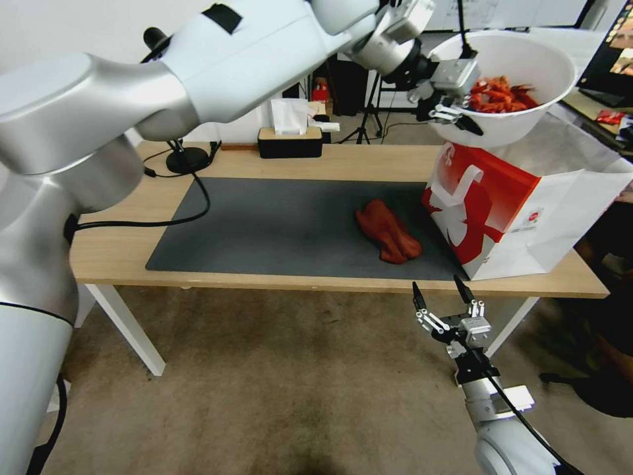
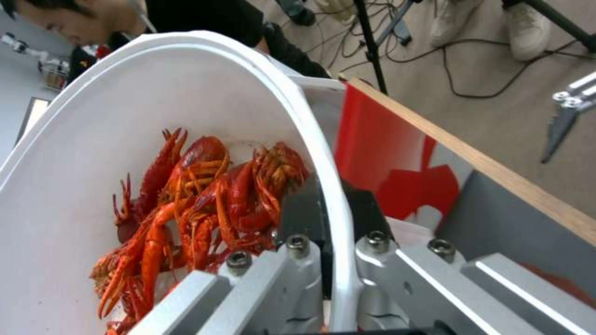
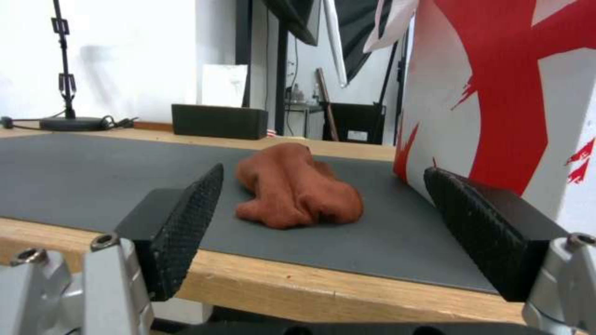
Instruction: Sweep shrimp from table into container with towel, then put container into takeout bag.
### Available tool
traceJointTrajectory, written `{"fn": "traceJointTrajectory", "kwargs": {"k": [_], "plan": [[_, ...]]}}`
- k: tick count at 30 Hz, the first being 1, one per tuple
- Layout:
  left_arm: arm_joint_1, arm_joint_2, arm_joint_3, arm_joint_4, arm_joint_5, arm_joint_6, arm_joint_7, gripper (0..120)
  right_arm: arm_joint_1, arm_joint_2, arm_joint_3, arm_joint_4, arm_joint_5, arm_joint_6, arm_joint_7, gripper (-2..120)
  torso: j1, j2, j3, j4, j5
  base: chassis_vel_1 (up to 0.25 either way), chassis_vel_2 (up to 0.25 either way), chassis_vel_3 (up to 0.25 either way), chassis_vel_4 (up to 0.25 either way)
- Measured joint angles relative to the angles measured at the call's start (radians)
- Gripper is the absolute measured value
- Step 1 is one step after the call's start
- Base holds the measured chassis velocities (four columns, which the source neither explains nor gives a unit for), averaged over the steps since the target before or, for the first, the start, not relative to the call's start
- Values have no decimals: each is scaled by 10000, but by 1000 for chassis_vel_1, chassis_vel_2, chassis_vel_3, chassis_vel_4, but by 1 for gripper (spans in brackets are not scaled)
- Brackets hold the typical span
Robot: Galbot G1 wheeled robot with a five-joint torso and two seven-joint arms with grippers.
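Right gripper (image 1: 443,292) sits nearest the head camera, off the table's (image 1: 264,280) front edge and slightly above its level, jaws spread wide with nothing between them. In the right wrist view its two black ribbed pads (image 3: 193,218) frame the towel (image 3: 295,193) from beyond the front edge.

Left gripper (image 1: 455,105) is raised above the table's right end, pinched onto the rim of the bowl (image 1: 527,59). The left wrist view shows one finger (image 2: 304,214) inside the wall and the other outside, with the white rim (image 2: 335,195) clamped between them. The bowl is held clear of the surface, tilted, just above the open top of the bag (image 1: 514,211).

Contents of the bowl: a heap of red-orange shrimp (image 1: 498,95), gathered against the lower side next to the gripper; legs and claws are plain in the left wrist view (image 2: 199,204).

The bag stands upright at the right end of the mat (image 1: 264,224), near the front right corner of the table. Its faces are red and white; a small round logo (image 1: 535,214) shows on the white side, with print beneath too small to read.

The towel (image 1: 389,231) lies crumpled on the mat, just left of the bag, towards the front edge.

A black tissue box (image 1: 290,142) stands at the back edge.
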Motion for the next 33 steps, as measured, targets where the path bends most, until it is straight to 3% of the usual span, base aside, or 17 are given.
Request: {"fn": "traceJointTrajectory", "kwargs": {"k": [6,10,33], "plan": [[-126,-881,-126,787,34,-97,70,0,15,133,0,24,1,9,-32,83,0,0,0,-2,1,0,0,0,0],[-158,-1117,-140,827,29,-61,31,0,1,214,-10,59,-9,15,-55,82,0,0,0,-5,2,0,0,0,0],[165,-1087,599,-249,-486,511,-722,0,21,576,-108,216,-156,1,-93,80,0,0,1,-1,0,0,0,0,0]]}}
